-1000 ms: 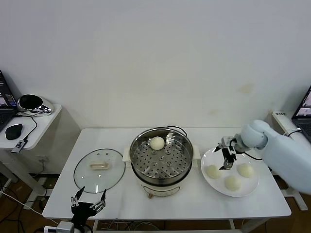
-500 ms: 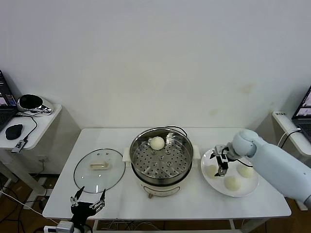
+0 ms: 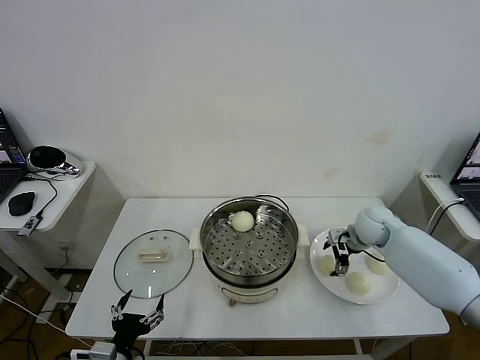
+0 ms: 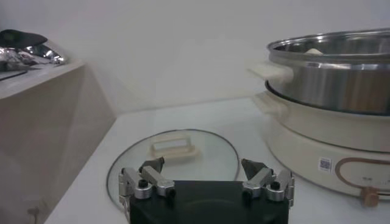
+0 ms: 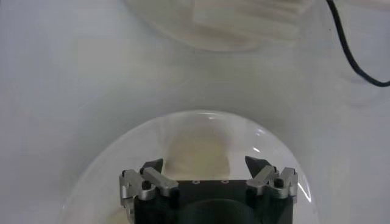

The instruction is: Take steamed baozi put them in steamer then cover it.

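Observation:
The steamer (image 3: 250,249) stands mid-table with one baozi (image 3: 242,220) on its perforated tray. Three baozi lie on the white plate (image 3: 375,295) at the right: left (image 3: 327,264), front (image 3: 358,282), right (image 3: 377,262). My right gripper (image 3: 338,261) is open, low over the plate, straddling the left baozi (image 5: 198,156), which sits between the fingertips. My left gripper (image 3: 137,313) is open and empty at the table's front left edge. In the left wrist view (image 4: 203,168) it faces the glass lid and the steamer (image 4: 332,85).
The clear glass lid (image 3: 154,262) with a white handle lies flat left of the steamer; it also shows in the left wrist view (image 4: 175,157). A black cord (image 5: 353,49) runs behind the steamer. A side table (image 3: 45,191) with a mouse stands at far left.
My right gripper has moved down over the plate, to around the left baozi. The left arm has not moved.

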Robot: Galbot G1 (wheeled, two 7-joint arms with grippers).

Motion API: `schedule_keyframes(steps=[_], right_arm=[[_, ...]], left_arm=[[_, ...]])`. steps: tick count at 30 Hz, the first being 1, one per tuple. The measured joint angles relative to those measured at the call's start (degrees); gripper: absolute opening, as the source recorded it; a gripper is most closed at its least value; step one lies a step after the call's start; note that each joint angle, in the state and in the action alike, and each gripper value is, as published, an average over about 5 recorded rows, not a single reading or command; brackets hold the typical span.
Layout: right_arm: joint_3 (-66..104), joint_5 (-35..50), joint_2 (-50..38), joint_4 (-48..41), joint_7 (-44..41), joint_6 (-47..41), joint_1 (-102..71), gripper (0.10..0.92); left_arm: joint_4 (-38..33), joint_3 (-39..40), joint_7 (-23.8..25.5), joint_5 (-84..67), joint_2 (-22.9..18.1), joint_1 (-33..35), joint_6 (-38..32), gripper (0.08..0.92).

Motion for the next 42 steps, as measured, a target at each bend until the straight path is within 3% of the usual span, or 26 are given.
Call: schedule_keyframes(steps=[8, 26, 42], right_arm=[[0.51, -0.16, 0.01, -0.54, 0.00, -0.11, -0.63, 0.811], [0.86, 1.07, 0.07, -1.88, -0.95, -0.88, 0.43, 0.646], [-6.72, 10.80, -5.25, 4.62, -3.77, -4.05, 13.11, 0.634]], left_arm=[[0.35, 0.24, 0.00, 0.14, -0.08, -0.05, -0.04, 0.823], [0.80, 0.78, -0.08, 0.37, -0.45, 0.03, -0.28, 0.823], [0.86, 0.70, 0.23, 0.19, -0.73, -1.56, -0.17, 0.823]])
